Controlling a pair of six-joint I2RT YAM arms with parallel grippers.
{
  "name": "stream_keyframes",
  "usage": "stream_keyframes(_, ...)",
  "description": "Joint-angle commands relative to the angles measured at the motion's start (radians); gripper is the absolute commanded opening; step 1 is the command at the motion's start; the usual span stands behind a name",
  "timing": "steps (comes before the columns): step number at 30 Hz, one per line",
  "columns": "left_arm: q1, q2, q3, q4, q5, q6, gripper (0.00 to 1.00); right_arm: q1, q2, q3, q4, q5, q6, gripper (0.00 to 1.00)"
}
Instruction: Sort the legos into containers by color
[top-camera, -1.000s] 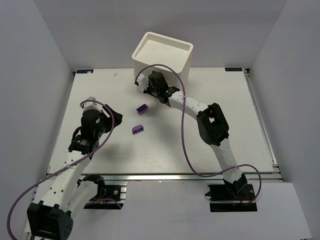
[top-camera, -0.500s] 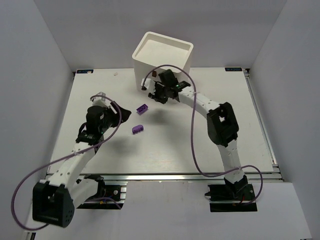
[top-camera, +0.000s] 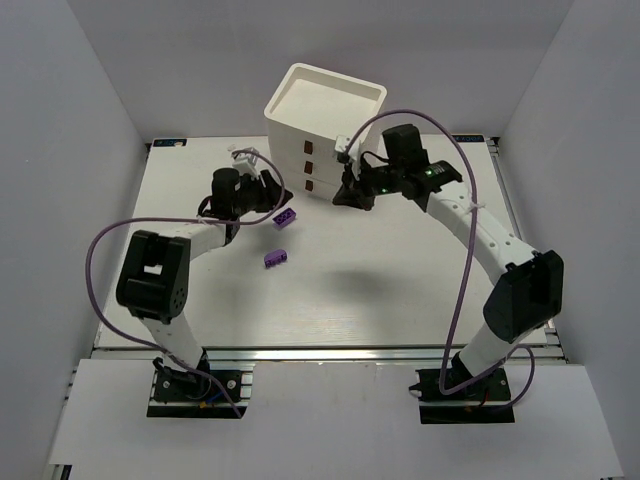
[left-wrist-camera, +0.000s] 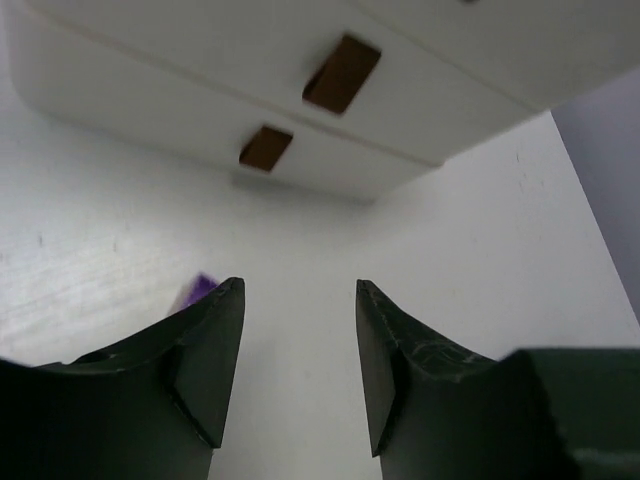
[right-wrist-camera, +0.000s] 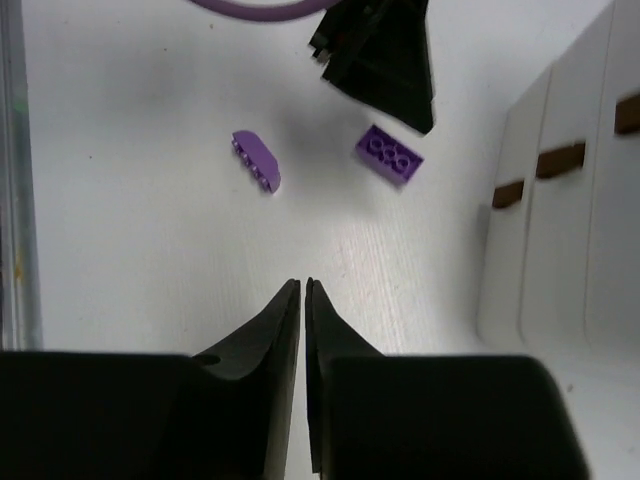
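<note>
Near the drawers (top-camera: 322, 165), right arm (top-camera: 470, 215) outstretched, end effector (right-wrist-camera: 302, 285) closed.

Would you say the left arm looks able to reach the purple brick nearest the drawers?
Probably yes: the left hand sits close beside the purple brick, open, with nothing between them.

Arms (top-camera: 482, 226): white links, black joint housings.
Cables (top-camera: 410, 111): purple, one looped alongside each arm.
Fingers (left-wrist-camera: 205, 345): dark, curved, tapered.
</note>
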Motion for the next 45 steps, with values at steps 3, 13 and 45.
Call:
stream_keyframes(3,-0.036,0.149,0.19,0.035,0.003,0.112,0.65,-0.073,-0.101,-0.096,0.078,-0.028,0.098,0.19)
stream_keyframes(13,-0.113,0.3,0.337,-0.064,-0.043,0.307,0.67,-0.202,-0.101,-0.115,0.092,-0.085,0.101,0.24)
stream_keyframes(45,-0.149,0.414,0.454,-0.051,-0.267,0.283,0.08,-0.335,-0.014,-0.038,0.043,-0.212,0.094,0.3)
